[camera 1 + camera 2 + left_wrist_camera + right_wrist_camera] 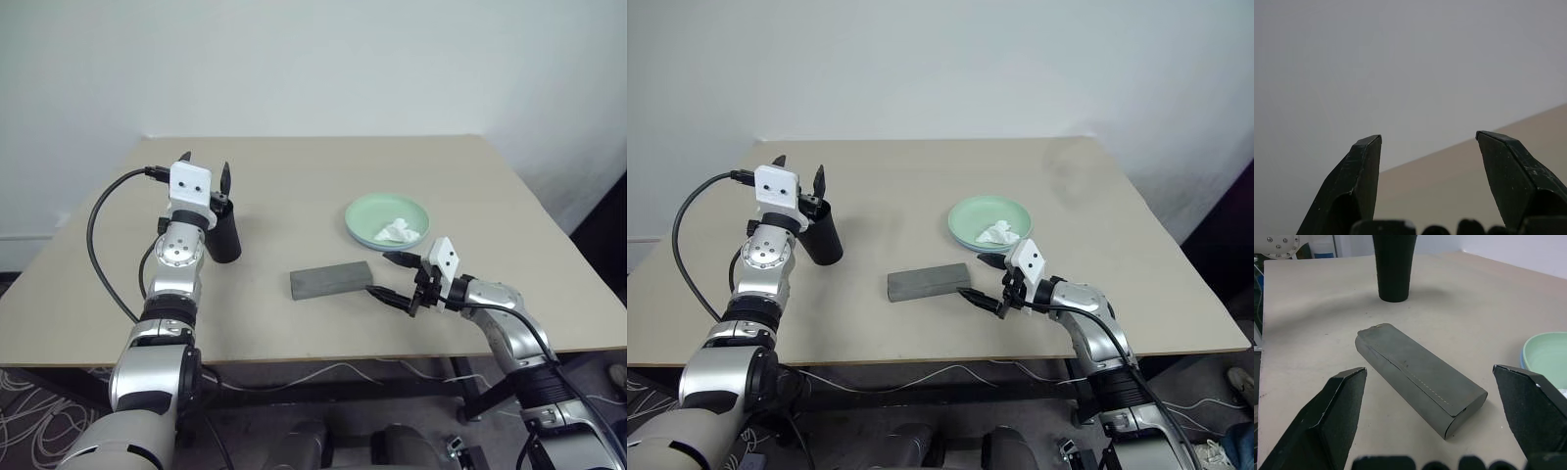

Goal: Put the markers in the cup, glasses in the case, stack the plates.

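Beside the cup (224, 233) at the tabletop's (294, 176) left side, the left claw (205, 171) hangs released and empty, its two black fingers spread and pointing up and forward. No marker shows on the tabletop, and the cup's inside is hidden, so whether the markers are in it cannot be read directly — the bare surface suggests they are.

Toward the near right edge, the right claw (986, 282) is also spread wide and holds nothing. It points level at the grey case (1420, 377), its fingertips near the case's right end without visibly touching it. The case lies flat and shut, well apart from the cup. No glasses lie loose anywhere, so they are probably inside it, though the closed flap hides that.

Beyond the right claw sit the plates (386, 216) — the mint green one on top of the light blue one, whose rim peeks out beneath. A crumpled white tissue (397, 232) rests in the green plate.

As a judgement, all three parts of the task look done or nearly so; only drawing the arms back seems left.
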Controlling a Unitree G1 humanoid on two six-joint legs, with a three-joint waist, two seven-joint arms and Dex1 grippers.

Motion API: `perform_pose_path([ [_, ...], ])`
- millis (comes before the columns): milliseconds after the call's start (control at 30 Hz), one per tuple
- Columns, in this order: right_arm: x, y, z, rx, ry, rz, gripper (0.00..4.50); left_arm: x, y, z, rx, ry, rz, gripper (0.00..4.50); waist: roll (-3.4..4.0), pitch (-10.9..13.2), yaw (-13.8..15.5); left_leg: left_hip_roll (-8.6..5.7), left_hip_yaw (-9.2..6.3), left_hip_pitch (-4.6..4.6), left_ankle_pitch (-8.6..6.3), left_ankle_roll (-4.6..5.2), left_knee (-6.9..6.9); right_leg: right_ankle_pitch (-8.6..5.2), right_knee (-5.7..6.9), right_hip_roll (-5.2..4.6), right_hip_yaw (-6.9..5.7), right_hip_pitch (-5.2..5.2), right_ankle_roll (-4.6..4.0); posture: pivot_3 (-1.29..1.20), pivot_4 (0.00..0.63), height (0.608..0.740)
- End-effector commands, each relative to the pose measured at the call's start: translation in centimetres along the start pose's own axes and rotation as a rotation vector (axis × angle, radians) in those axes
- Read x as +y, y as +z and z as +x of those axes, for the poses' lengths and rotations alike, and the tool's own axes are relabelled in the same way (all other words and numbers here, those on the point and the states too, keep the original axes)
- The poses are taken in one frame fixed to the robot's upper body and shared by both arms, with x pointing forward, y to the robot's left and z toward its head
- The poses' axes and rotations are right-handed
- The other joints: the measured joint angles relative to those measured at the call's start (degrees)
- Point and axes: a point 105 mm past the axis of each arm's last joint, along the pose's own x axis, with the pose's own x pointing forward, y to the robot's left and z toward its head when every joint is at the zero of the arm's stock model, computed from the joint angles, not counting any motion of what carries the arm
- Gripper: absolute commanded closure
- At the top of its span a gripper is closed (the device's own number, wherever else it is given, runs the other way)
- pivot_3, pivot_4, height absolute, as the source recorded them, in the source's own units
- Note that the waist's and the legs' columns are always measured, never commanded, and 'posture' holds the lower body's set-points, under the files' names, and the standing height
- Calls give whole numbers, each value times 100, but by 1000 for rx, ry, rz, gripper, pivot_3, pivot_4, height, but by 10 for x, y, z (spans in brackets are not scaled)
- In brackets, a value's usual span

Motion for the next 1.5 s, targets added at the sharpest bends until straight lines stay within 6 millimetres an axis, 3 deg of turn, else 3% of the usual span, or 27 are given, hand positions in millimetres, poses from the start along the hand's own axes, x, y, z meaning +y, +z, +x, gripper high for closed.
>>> perform_pose_path([
  [33, -4, 18, -2, -42, -5, -52, 18, 4, 20, 6, -72, 14, -4, 1252, 0, 0, 0, 0, 0, 0, 0, 0, 0, 0, 0, 0, 0, 1, 0, 0, 0, 736],
  [367, -5, 19, -4, -40, -8, -54, 18, -2, 22, 6, -80, -21, -20, 1252, 0, 0, -1, 0, 0, 1, 0, 0, 3, 2, 1, 2, 0, 1, -1, 0, 0, 736],
  [500, -7, 19, -6, -36, -4, -53, 18, -14, 24, -1, -87, -185, -231, 1252, 0, 0, -7, 0, 1, 1, 0, 0, 4, 2, 0, 1, 0, 2, -1, 0, 0, 736],
  [567, -10, 18, -7, -30, -2, -53, 18, -22, 30, -11, -105, -307, -322, 1252, 1, -1, -26, 0, 2, 1, 0, 0, 4, 1, 0, 1, 3, 1, -1, 0, 0, 736],
  [667, -15, 20, -6, -23, 6, -59, 18, -34, 28, -46, -57, -541, -437, 1252, 3, -1, -99, 0, 4, 2, 0, 0, 2, 1, 1, 3, 10, -2, -3, 0, 0, 736],
  [867, -25, 23, -8, -17, 14, -68, 18, -46, 2, -102, 134, -772, -380, 1252, 7, 1, -188, 9, 1, 7, 0, 0, -3, 7, 4, 12, 19, -5, -20, 0, 0, 736],
  [1100, -39, 22, -20, -6, 16, -52, 18, -38, -18, -119, 217, -777, -313, 1252, 14, 3, -145, 9, -10, 4, 0, 0, -3, 5, 3, 1, 23, 8, -40, 0, 0, 736],
  [1500, -54, 4, -57, 65, -54, 22, 18, -47, -46, -144, 273, -730, -312, 1252, 22, -1, -125, 9, 3, 3, 0, 0, -15, 9, -1, -1, 30, -17, -28, 0, 0, 736],
])
